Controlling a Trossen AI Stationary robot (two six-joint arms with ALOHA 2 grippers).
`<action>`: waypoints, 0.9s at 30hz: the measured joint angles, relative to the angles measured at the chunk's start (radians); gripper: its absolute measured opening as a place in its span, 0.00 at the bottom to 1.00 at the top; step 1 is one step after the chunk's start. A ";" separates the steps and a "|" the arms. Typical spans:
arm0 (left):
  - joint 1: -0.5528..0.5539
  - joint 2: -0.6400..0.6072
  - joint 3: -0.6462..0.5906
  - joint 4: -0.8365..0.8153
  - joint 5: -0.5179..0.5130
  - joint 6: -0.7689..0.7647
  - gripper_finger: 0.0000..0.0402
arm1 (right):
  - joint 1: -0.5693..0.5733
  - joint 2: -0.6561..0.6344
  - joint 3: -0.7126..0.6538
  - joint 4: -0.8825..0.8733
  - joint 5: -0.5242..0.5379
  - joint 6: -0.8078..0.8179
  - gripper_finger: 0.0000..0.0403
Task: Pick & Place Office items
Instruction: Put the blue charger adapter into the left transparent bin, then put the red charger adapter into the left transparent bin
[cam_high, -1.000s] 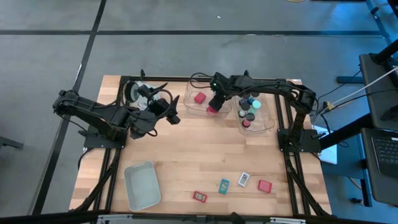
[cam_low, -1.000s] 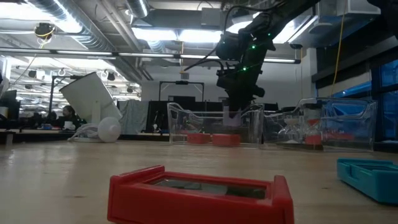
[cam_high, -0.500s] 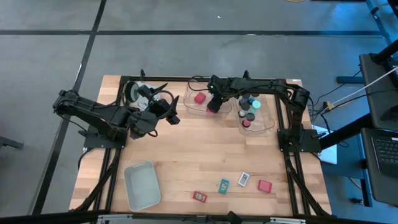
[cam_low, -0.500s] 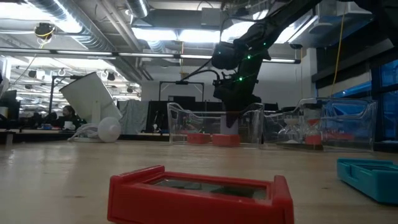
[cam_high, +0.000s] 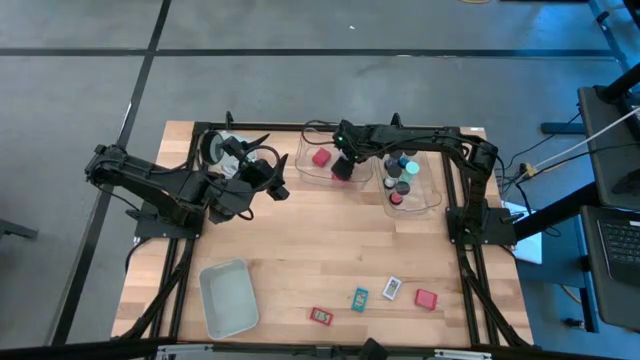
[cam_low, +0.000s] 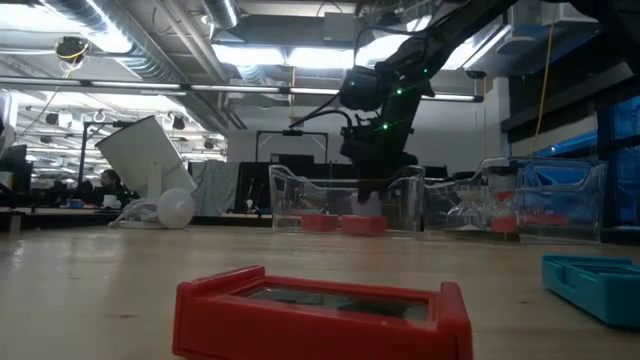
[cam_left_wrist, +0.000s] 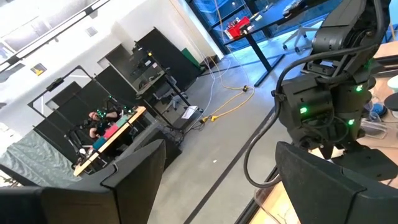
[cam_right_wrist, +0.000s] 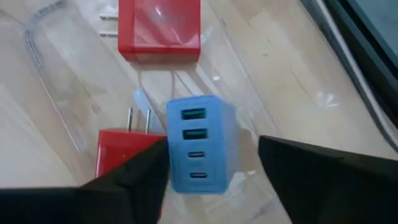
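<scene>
Currently I am lowering the right gripper (cam_high: 342, 168) into the clear bin (cam_high: 305, 172), deeper than a second ago; jaws apart around the pale blue USB charger block (cam_right_wrist: 200, 152), beside two red plug blocks (cam_right_wrist: 160, 28), so release looks done; left gripper (cam_high: 278, 190) waiting mid-table, jaws apart; cards (cam_high: 360, 298) still awaiting pickup

blue charger (cam_right_wrist: 200, 145) | flat in clear bin | beside red chargers (cam_right_wrist: 160, 28)
</scene>
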 joint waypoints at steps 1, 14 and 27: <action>0.000 0.000 0.000 0.000 0.000 0.000 0.75 | 0.000 0.000 0.000 0.006 0.000 0.000 0.64; -0.006 0.000 0.000 -0.036 0.011 -0.030 0.75 | 0.025 -0.160 0.086 -0.105 0.008 0.046 0.68; -0.006 0.005 -0.118 -0.196 0.843 -0.423 0.75 | 0.401 -0.390 0.087 -0.411 0.009 0.267 0.67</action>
